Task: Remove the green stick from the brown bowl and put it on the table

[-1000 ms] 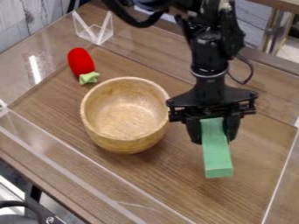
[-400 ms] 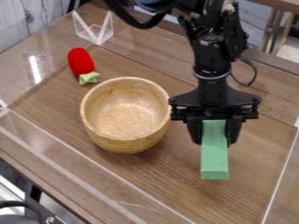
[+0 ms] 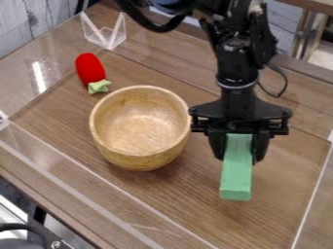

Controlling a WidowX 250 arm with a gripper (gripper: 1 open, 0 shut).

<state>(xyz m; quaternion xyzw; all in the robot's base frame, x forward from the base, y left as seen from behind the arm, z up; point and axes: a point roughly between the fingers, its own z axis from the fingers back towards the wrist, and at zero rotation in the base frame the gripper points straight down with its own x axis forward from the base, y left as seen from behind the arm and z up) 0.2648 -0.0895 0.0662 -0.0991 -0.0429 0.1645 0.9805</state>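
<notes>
Worktop (image 3: pixel 78 78): dark brown wood-grain surface, glossy, with clear plastic edging walls along its sides.

Brown bowl (image 3: pixel 138 125): round, light wood with thick rim and visible grain, upright, left of centre. Interior holds nothing.

Green stick (image 3: pixel 239 169): flat matte green bar, outside the bowl, to its right. Upper end sits between the gripper fingers; lower end reaches toward the near edge and is held above the worktop. It is close beside the bowl's right wall without touching it.

Gripper (image 3: pixel 240 142): black, pointing steeply downward from a black arm (image 3: pixel 235 49), its two fingers standing either side of the stick's upper end and closed against it.

Strawberry toy (image 3: pixel 90 70): red with green stem, lying on the worktop behind and left of the bowl, well apart from it.

Clear plastic stand (image 3: pixel 104 32): at the far left rear.
</notes>
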